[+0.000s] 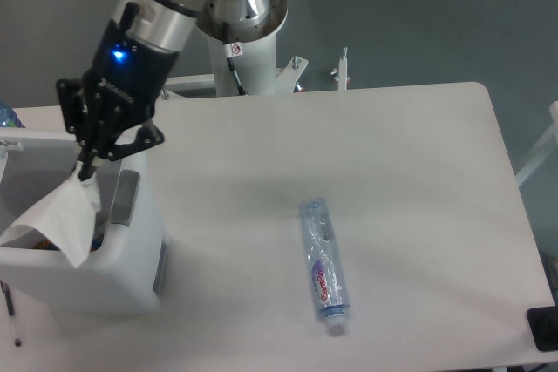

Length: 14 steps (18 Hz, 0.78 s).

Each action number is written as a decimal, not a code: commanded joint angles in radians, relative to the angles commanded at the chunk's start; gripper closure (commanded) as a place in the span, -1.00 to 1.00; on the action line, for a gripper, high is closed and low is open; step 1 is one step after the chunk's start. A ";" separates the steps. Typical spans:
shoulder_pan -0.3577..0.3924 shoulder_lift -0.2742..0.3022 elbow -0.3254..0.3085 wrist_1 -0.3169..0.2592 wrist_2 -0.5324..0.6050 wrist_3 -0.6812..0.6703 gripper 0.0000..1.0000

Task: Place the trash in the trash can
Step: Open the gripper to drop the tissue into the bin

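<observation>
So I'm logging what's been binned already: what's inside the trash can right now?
The white wrapper, pinched in the claw, hangs over the trash can opening. A sliver of something orange shows at the bottom beneath it; the wrapper hides most of the inside.

Got my claw point(85, 168) pinched on the top corner of the white wrapper point(59, 219), dangling it right over the open trash can point(131, 254) at the left edge of the surface point(418, 180). The flattened bottle point(323, 263) lies well apart, cap end toward the near edge.
</observation>
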<state>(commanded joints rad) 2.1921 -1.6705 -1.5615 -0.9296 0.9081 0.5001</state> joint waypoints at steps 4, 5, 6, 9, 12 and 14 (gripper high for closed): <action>-0.005 -0.002 -0.002 0.003 0.000 0.005 0.24; -0.005 0.000 -0.002 0.003 0.002 0.005 0.13; -0.003 0.002 -0.002 0.003 0.002 0.006 0.00; -0.002 0.000 0.000 0.003 0.008 0.006 -1.00; 0.017 -0.002 -0.003 0.002 0.009 0.003 -1.00; 0.055 -0.002 0.000 0.003 0.009 0.000 -1.00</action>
<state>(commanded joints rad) 2.2471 -1.6720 -1.5616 -0.9265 0.9173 0.5001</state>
